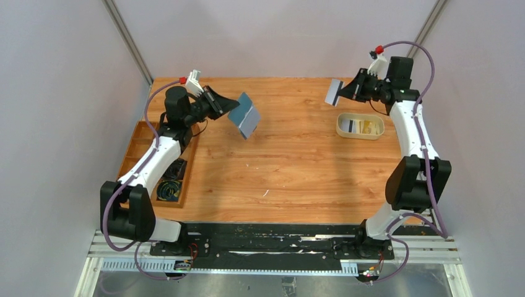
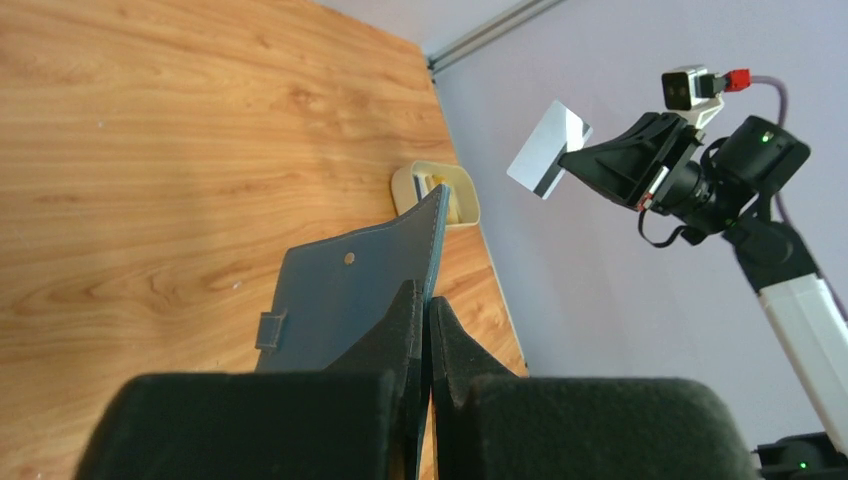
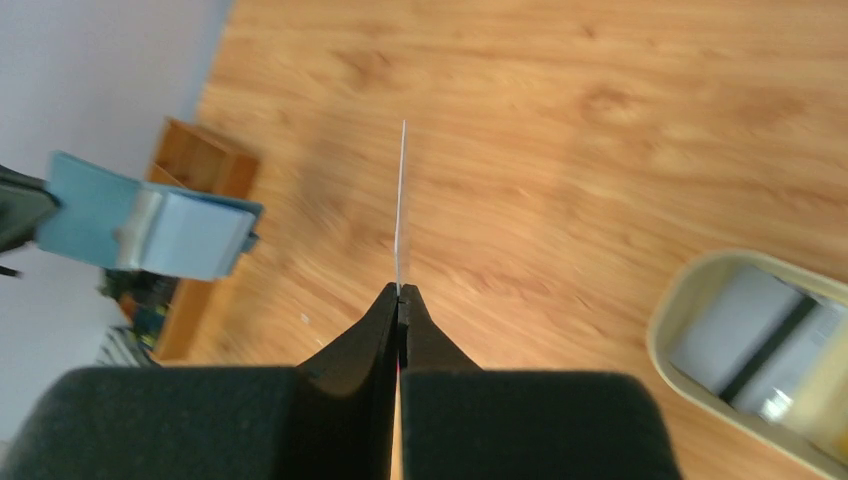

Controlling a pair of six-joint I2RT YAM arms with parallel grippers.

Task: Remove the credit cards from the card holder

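My left gripper is shut on the blue card holder and holds it open in the air above the table's back left; in the left wrist view the card holder shows its snap and tab, clamped at my gripper. My right gripper is shut on a whitish credit card with a dark stripe, held up at the back right. In the right wrist view that card is edge-on above my gripper. More cards lie in the cream oval dish.
A brown wooden compartment tray with cables in it stands along the left edge under my left arm. The cream dish sits below and right of my right gripper. Grey walls enclose the table on the left, back and right.
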